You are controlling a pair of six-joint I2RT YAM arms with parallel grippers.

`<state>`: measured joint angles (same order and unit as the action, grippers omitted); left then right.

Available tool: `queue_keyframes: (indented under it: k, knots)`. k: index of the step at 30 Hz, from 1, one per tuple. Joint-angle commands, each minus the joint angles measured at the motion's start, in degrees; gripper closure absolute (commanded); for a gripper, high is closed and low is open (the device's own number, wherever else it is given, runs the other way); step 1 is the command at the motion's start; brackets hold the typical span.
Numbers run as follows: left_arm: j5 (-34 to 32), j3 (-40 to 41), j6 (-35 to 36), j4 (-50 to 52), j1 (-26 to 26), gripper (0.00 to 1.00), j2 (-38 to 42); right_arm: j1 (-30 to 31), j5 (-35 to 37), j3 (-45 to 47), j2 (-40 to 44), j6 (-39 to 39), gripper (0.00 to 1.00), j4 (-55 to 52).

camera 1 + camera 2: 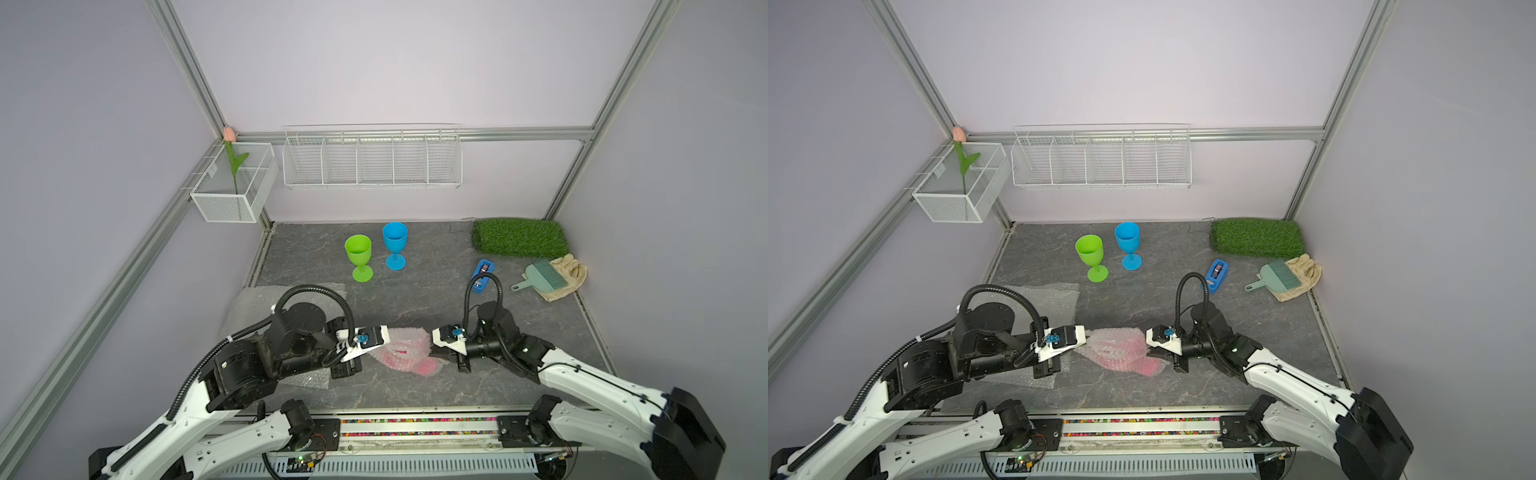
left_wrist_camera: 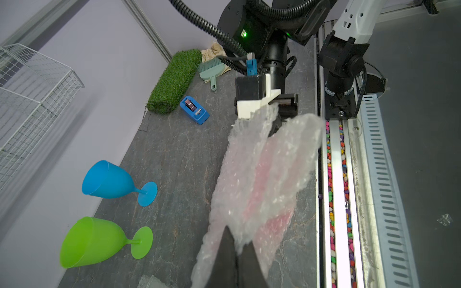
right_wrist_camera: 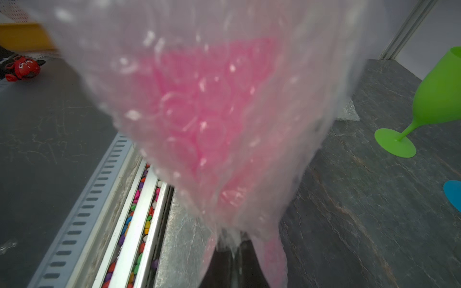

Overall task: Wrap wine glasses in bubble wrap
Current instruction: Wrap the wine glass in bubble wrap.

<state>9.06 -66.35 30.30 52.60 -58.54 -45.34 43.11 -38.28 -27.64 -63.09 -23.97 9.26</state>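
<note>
Low in the centre of both top views, the bubble wrap (image 1: 405, 343) was bundled round the pink goblet (image 1: 426, 367). The left gripper (image 2: 239, 246) and the right gripper (image 1: 434, 354) each had their jaws pinched on an opposite end of the sheet. This looked like closing the first wrap, and the next move would call for tightening the loose ends. The green goblet (image 1: 358, 255) and the blue goblet (image 1: 395, 245) stood bare above.

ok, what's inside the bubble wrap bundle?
The pink goblet, seen only as a pink blur through the wrap. Its stem and rim are covered, so I can't tell which way it lies.
</note>
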Motion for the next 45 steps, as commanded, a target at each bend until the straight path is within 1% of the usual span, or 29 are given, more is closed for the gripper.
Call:
queue_keyframes:
  k: [1,4,7,11,14,17,23,27,38,45]
  knots:
    - [0.4,-2.5,1.5,0.6,0.1,1.0,-3.2,0.4,1.5,3.2,-7.2,3.9,0.93,20.2]
    - [-0.2,-3.3,2.3,0.3,0.1,1.0,-6.2,0.4,-0.4,3.7,-14.8,5.0,0.93,29.4]
    - [-0.9,-5.2,2.6,0.8,0.1,1.0,-9.5,0.4,-1.5,4.4,-20.5,5.5,0.93,36.4]
    - [-2.1,-6.8,2.2,1.5,0.1,1.0,-12.6,-1.1,-2.4,7.2,-26.3,7.8,0.93,46.5]
    - [-4.1,-6.3,1.9,1.2,0.1,1.0,-14.3,-2.5,-2.6,9.4,-29.4,9.1,0.93,51.1]
    - [-5.8,-5.2,1.9,1.2,0.1,1.0,-16.3,-3.0,-3.1,9.9,-30.6,8.4,0.93,50.2]
    - [-7.6,-4.0,1.1,2.8,0.1,1.0,-21.5,-3.2,-4.2,9.0,-29.9,6.6,0.93,45.5]
    - [-7.9,-1.8,1.5,1.3,0.1,1.0,-24.2,-3.1,-4.8,9.0,-30.3,6.7,0.93,45.7]
    - [-3.7,2.5,0.9,-0.1,1.4,1.0,-34.9,-3.1,-4.9,8.7,-30.6,6.8,0.93,45.6]
    - [1.9,3.2,0.1,-0.5,2.9,1.0,-42.7,-3.2,-4.6,9.0,-30.6,6.8,0.93,45.7]
